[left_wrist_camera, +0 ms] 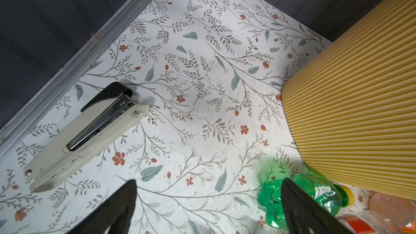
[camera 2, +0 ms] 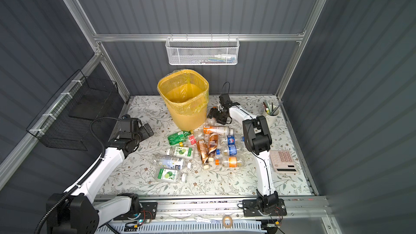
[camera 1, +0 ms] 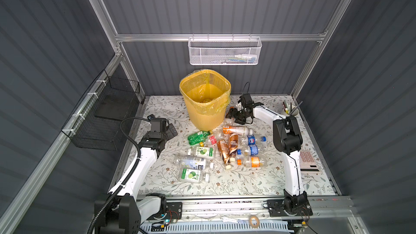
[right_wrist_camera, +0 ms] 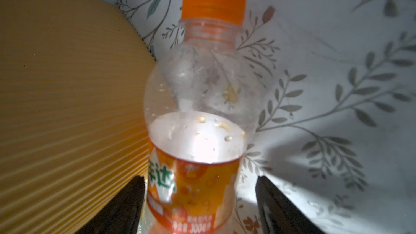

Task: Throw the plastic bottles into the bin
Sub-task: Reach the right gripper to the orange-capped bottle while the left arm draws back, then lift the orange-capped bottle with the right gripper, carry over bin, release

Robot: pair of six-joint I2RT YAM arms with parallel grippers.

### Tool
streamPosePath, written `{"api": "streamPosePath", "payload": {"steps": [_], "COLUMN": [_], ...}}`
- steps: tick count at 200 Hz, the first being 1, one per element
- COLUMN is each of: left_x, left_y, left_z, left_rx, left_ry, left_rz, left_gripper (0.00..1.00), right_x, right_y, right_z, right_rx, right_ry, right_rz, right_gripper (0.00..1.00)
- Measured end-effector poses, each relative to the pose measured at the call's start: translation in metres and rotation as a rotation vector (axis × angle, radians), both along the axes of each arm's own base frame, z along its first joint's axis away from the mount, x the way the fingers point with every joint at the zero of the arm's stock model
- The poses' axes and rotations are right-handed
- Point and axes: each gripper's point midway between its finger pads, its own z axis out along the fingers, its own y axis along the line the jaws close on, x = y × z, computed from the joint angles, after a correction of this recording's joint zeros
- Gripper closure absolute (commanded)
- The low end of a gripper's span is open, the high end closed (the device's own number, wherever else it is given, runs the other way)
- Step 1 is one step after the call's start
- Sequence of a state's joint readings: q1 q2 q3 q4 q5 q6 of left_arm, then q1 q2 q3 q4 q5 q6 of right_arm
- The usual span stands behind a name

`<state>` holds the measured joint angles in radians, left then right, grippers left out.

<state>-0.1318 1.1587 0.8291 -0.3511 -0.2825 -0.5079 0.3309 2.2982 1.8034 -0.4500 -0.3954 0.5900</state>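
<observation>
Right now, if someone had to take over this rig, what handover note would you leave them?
Left gripper: open and empty, above the table near the green bottle.
Right gripper: jaws open astride the orange-capped bottle, which lies against the bin. A gap shows on one side, so it is not gripped yet.
Bin: upright at the back of the table. Its contents cannot be made out.
Done: no bottle can be confirmed as binned.
Left: about a dozen bottles lie in front of the bin. Start with the orange-capped one.
</observation>
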Motion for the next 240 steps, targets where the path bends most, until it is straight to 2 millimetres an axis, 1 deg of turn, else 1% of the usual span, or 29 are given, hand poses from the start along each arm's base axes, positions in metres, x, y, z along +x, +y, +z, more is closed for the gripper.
{"api": "streamPosePath", "payload": {"steps": [29,58,71,94,111,123,142,163,166,171,177,195,205,220,232,240], "left_x": [0.000,-0.001,-0.001,-0.001,-0.001,-0.001,-0.004,-0.007,-0.007,-0.008,-0.009,-0.012,-0.013,-0.014,-0.014,-0.014], "left_y": [0.000,0.000,0.000,0.000,-0.001,-0.002,-0.003,-0.003,-0.003,-0.003,-0.003,-0.003,-0.003,-0.004,-0.006,-0.007], "left_z": [0.000,-0.001,-0.003,-0.003,-0.004,-0.005,-0.012,-0.020,-0.021,-0.022,-0.025,-0.031,-0.034,-0.037,-0.038,-0.037], "left_rx": [0.002,0.003,0.003,0.002,-0.003,-0.009,-0.017,-0.025,-0.027,-0.028,-0.031,-0.039,-0.047,-0.062,-0.075,-0.081], "left_ry": [0.000,0.003,0.007,0.007,0.007,0.006,0.018,0.031,0.032,0.035,0.039,0.050,0.056,0.060,0.060,0.058], "left_rz": [-0.002,-0.002,-0.002,-0.003,-0.008,-0.012,-0.012,-0.005,-0.003,-0.001,0.002,0.009,0.014,0.017,0.017,0.019], "left_gripper": [0.01,0.01,0.00,0.00,0.00,0.01,0.01,0.01,0.01,0.01,0.00,0.00,0.01,0.01,0.01,0.01], "right_x": [0.000,0.002,0.003,-0.003,-0.007,-0.007,-0.009,-0.009,-0.010,-0.010,-0.011,-0.016,-0.022,-0.026,-0.026,-0.025], "right_y": [0.000,0.001,0.001,-0.004,-0.010,-0.017,-0.033,-0.056,-0.060,-0.065,-0.072,-0.086,-0.087,-0.083,-0.071,-0.058], "right_z": [-0.010,-0.009,-0.008,-0.003,0.012,0.031,0.075,0.136,0.148,0.161,0.181,0.235,0.261,0.295,0.320,0.337], "right_rx": [-0.002,0.015,0.034,0.052,0.071,0.091,0.131,0.176,0.182,0.190,0.200,0.222,0.237,0.264,0.291,0.311], "right_ry": [0.020,0.013,0.004,-0.013,-0.040,-0.079,-0.171,-0.303,-0.329,-0.359,-0.405,-0.530,-0.586,-0.657,-0.703,-0.728], "right_rz": [-0.004,-0.012,-0.021,-0.031,-0.045,-0.059,-0.089,-0.130,-0.135,-0.144,-0.155,-0.176,-0.175,-0.163,-0.138,-0.105], "right_gripper": [0.32,0.44,0.47,0.49,0.49,0.49,0.49,0.50,0.50,0.50,0.49,0.50,0.50,0.49,0.49,0.49]}}
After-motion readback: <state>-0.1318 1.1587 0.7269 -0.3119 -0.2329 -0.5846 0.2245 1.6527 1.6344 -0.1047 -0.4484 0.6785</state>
